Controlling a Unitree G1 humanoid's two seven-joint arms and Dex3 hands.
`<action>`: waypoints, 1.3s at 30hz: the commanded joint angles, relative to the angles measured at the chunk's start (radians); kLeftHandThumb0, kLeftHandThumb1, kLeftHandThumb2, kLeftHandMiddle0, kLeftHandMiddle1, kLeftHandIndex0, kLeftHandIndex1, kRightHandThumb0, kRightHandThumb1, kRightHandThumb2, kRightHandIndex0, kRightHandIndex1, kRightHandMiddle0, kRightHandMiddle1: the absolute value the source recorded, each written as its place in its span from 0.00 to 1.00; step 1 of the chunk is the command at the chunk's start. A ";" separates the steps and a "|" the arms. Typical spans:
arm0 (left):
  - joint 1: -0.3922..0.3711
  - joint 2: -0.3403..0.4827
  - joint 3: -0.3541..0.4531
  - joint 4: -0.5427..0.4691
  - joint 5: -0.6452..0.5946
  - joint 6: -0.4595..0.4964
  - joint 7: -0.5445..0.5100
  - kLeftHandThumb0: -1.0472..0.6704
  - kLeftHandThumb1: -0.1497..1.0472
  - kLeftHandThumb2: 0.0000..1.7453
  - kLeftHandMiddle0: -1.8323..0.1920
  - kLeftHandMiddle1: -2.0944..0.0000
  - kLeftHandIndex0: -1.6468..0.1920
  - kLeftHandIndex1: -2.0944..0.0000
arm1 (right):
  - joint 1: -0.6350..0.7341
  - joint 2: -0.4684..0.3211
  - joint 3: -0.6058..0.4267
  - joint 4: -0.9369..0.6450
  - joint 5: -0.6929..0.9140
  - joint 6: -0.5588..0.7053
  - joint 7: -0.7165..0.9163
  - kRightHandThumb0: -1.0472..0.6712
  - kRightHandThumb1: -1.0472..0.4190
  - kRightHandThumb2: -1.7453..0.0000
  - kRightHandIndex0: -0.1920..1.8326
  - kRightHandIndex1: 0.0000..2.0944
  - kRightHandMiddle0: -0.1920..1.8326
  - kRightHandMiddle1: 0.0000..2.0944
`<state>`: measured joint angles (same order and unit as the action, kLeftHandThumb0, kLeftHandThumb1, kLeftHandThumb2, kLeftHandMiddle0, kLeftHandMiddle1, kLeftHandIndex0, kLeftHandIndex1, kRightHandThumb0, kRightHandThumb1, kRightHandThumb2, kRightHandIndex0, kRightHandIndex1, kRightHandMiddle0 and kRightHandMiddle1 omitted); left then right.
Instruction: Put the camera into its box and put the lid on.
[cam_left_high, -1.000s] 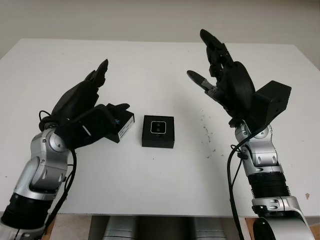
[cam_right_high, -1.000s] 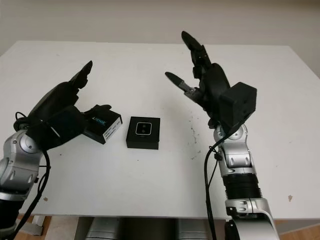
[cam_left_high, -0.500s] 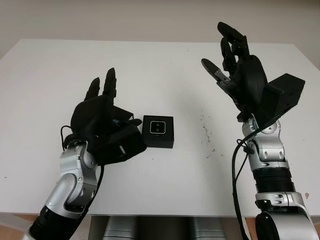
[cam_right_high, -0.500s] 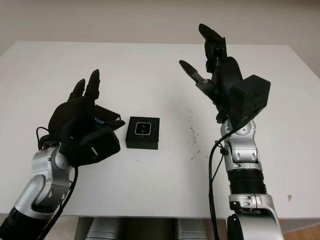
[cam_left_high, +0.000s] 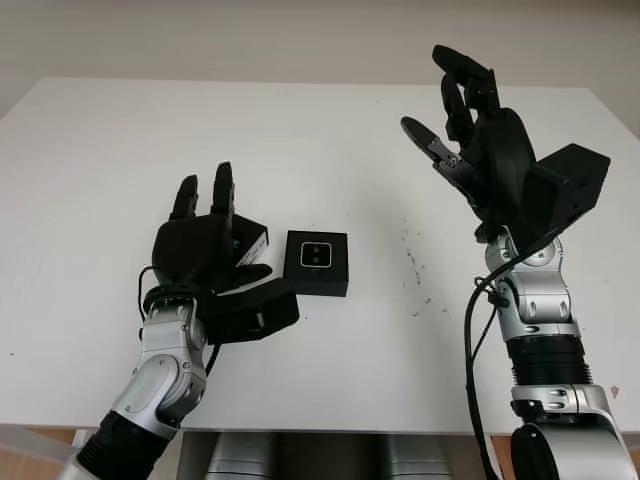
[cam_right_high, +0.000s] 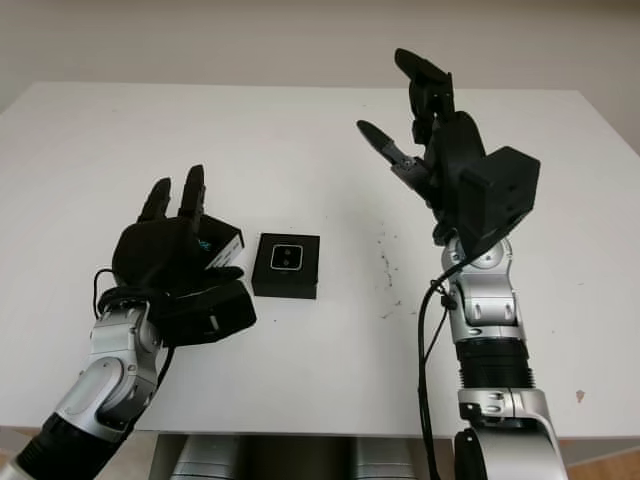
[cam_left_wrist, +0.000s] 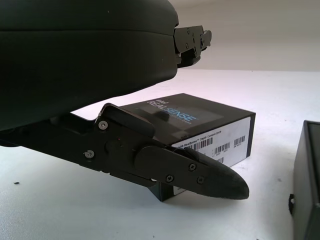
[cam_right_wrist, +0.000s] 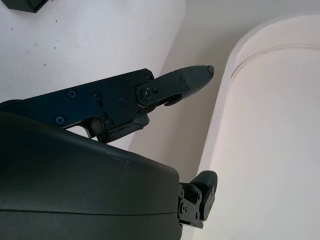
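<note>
- The camera (cam_left_high: 317, 254) already sits in the open black box (cam_left_high: 316, 264), near the middle of the white worktop (cam_left_high: 330, 150), so the step in hand looks like fetching the lid.
- The lid (cam_left_wrist: 200, 129) — black, with a blue-lettered top and a barcode label — lies on the worktop just beside the box, on the left hand's side.
- The left hand (cam_left_high: 205, 245) is open and holds nothing; it hovers at the lid, fingers above it and thumb (cam_left_wrist: 192, 171) low beside its near edge.
- To do it well: close on the lid's two long sides, keep it level, lift straight up, then carry it across without nudging the box.
- The right hand (cam_left_high: 478, 150) is open, raised well apart above the worktop — it could steady the box.
</note>
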<state>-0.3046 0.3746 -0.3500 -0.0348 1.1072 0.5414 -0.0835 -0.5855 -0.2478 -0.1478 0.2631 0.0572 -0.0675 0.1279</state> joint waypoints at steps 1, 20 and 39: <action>-0.022 -0.001 0.000 0.011 0.011 -0.005 0.009 0.15 0.97 0.03 0.91 0.96 0.96 0.98 | 0.001 -0.007 -0.001 -0.018 0.002 0.008 0.000 0.31 0.02 0.97 0.08 0.03 0.01 0.37; -0.023 0.016 0.062 0.000 -0.180 -0.093 -0.075 0.37 0.94 0.03 0.99 0.23 0.80 0.95 | 0.003 -0.008 0.002 -0.016 -0.009 -0.001 0.000 0.30 0.02 0.97 0.08 0.03 0.01 0.36; -0.020 0.045 0.162 0.047 -0.339 -0.289 0.103 0.59 0.98 0.03 0.81 0.29 0.78 0.36 | 0.016 0.006 0.008 -0.016 -0.003 -0.003 0.007 0.29 0.00 0.94 0.09 0.03 0.01 0.35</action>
<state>-0.3115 0.4081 -0.2079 0.0106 0.7801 0.2613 0.0229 -0.5769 -0.2458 -0.1445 0.2619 0.0480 -0.0597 0.1341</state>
